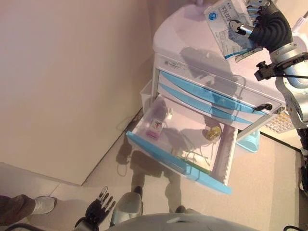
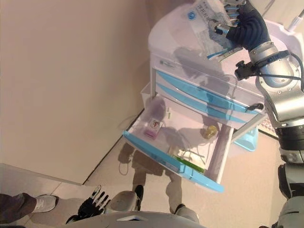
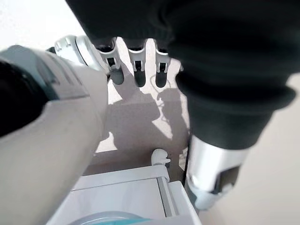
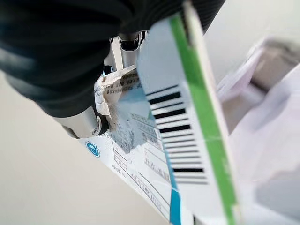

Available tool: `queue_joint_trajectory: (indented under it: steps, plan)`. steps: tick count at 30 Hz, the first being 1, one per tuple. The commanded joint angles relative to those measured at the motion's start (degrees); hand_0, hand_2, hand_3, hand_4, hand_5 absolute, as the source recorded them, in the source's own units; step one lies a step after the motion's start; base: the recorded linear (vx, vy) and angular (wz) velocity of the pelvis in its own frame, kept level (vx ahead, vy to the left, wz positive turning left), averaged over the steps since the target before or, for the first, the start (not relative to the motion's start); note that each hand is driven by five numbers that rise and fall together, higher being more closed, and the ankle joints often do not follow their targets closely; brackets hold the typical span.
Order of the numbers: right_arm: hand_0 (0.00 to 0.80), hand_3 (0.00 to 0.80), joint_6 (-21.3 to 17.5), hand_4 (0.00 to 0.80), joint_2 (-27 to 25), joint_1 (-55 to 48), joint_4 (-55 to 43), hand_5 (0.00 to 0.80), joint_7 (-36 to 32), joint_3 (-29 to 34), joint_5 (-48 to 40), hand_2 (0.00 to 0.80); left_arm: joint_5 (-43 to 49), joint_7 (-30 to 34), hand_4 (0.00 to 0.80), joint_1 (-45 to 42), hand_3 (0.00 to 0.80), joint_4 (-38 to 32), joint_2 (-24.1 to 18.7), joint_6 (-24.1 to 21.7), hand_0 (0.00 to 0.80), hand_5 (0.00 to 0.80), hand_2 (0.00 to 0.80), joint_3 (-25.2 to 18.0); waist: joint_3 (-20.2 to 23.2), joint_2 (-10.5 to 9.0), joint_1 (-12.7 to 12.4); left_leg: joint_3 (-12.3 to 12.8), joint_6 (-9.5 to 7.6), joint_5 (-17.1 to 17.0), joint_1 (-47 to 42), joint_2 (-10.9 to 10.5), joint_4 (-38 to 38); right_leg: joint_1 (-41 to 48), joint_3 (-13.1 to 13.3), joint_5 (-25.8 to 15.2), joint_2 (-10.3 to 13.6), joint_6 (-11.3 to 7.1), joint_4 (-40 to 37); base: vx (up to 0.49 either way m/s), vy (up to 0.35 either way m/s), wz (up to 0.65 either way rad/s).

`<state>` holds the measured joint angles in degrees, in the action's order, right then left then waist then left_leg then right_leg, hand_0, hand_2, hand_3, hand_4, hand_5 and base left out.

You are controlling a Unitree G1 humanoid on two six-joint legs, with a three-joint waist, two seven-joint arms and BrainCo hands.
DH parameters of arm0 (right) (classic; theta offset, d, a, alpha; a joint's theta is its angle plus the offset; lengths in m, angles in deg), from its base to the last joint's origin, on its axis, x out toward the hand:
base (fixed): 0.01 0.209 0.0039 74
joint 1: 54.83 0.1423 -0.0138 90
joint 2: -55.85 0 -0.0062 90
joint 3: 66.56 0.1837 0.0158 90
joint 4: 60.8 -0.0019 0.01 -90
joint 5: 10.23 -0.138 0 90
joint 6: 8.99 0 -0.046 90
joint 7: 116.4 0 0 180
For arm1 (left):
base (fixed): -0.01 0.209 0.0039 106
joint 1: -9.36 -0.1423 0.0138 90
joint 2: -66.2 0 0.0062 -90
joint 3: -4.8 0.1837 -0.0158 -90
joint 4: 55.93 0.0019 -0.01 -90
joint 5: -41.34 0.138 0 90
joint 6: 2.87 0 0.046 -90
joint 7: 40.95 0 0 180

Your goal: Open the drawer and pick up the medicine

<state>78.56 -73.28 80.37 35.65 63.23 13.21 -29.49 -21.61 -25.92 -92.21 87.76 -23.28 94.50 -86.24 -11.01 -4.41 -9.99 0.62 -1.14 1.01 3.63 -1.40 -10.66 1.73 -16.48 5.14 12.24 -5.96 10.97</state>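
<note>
My right hand (image 1: 262, 26) is shut on a flat white and blue medicine box (image 1: 226, 26), held over the top of the white cabinet (image 1: 183, 36). The right wrist view shows the box (image 4: 154, 154) close up, its torn printed face and a green-edged side with a barcode pinched under my thumb (image 4: 86, 124). The bottom drawer (image 1: 173, 161) with its blue front stands pulled out. It holds a small pink box (image 1: 156, 127), a yellowish round item (image 1: 213, 133) and a green strip (image 1: 195, 163). My left hand (image 1: 98, 208) hangs low near the floor, fingers straight, holding nothing.
Two upper blue-fronted drawers (image 1: 207, 96) are closed. A beige wall (image 1: 62, 86) runs along the left of the cabinet. A person's shoe (image 1: 43, 204) shows at the lower left. A light blue bin (image 1: 250, 142) stands on the floor right of the cabinet.
</note>
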Motion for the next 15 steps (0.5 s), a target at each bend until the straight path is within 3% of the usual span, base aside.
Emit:
queue_joint_trajectory:
  steps: [1,10,15]
  plan:
    - [0.8,0.8,-1.3,0.8,-4.8,8.7,4.9,0.8,5.3,-4.2,3.2,0.8,0.7,-0.1,0.0,-0.5,0.0,-0.6,-2.5,0.2,0.0,0.0,0.0,-0.4,1.8,0.4,-2.2,-2.1,-0.01,1.9,-4.5,0.1,4.5,0.8,0.0,-3.3,0.8,-1.31,3.6,0.0,0.0,0.0]
    - [0.8,0.8,2.2,0.8,-9.7,20.8,20.7,0.8,9.4,-16.5,6.4,0.8,-0.9,-1.2,0.0,0.1,0.0,-0.7,-4.3,0.7,0.0,0.0,0.0,-0.7,2.1,0.33,-3.3,-2.7,-0.3,1.9,-4.7,-0.2,4.6,1.4,0.1,-3.8,1.1,-1.34,3.3,0.0,0.0,0.0]
    - [0.8,0.8,6.3,0.8,-11.7,24.9,27.7,0.8,9.1,-22.3,9.9,0.8,-1.2,-2.2,0.0,0.2,0.0,-1.4,-4.8,1.5,0.0,0.0,0.0,-0.9,2.2,0.21,-3.6,-3.0,-0.39,1.8,-4.6,-0.3,4.7,1.4,0.3,-4.0,1.0,-1.31,2.9,-0.011,-0.025,0.02]
